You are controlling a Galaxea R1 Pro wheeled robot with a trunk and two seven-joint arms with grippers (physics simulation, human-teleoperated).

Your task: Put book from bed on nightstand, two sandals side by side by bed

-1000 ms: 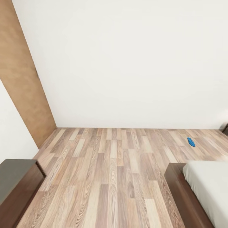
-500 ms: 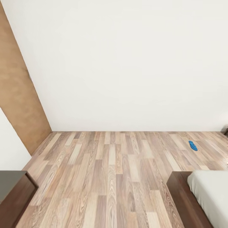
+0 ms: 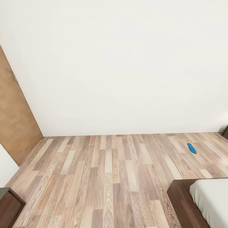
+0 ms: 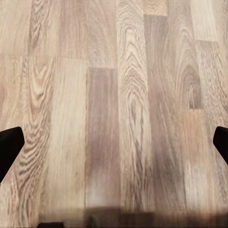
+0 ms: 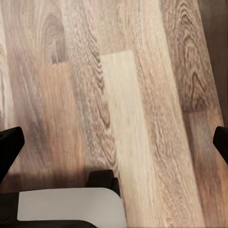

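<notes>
A: Where are we on the task?

B: Early, by our read. We see one sandal (image 3: pixel 191 148) lying alone on the wood floor (image 3: pixel 107 171), right of centre in the head frame, near the white wall (image 3: pixel 126 63) and well apart from the bed (image 3: pixel 202 202), whose corner sits at lower right. No pair placed there.

A: Book? Grippers?

B: No book on the bit of mattress we see. Left gripper (image 4: pixel 114 147) and right gripper (image 5: pixel 114 147) both spread wide, empty, over bare planks.

A: Any labels or text?

B: None readable. Brown door (image 3: pixel 14 126) at left, dark cabinet corner (image 3: pixel 9 205) lower left.
</notes>
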